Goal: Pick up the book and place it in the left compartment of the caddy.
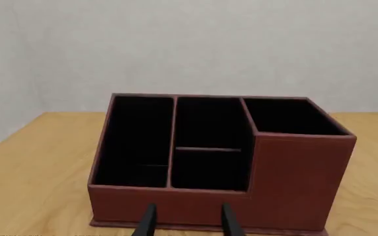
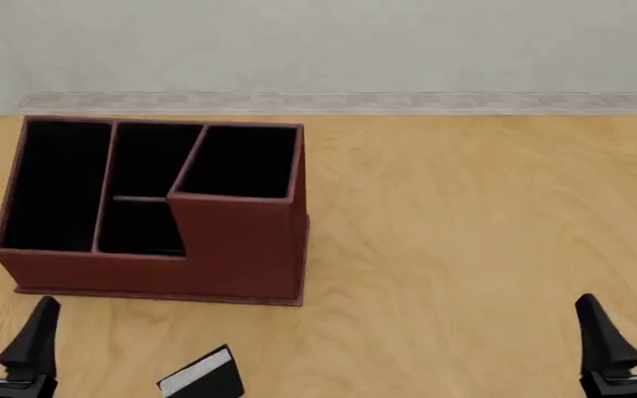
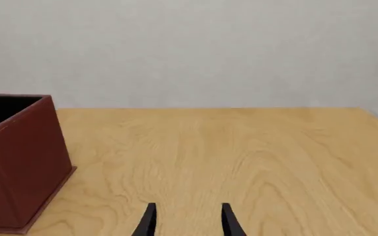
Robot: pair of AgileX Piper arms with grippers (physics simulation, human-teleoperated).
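Near the caddy (image 2: 230,249), just in front of its tall corner section, the book (image 2: 202,377) lies on the bench (image 2: 463,249), cut by the front view's lower edge, page edges showing. Left fingers (image 2: 31,336) stand spread, empty, off to the book's left, apart from it. Right fingers (image 2: 606,332) likewise parted, holding nothing, well apart across the bench. Left compartment (image 2: 53,186) holds nothing.

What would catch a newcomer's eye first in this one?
The reddish-brown leather-look caddy with black-lined slots dominates the far left of the wooden table. Nearer the camera, a small black book with white page edges lies in front of the caddy, to the right of the open left tool, untouched.
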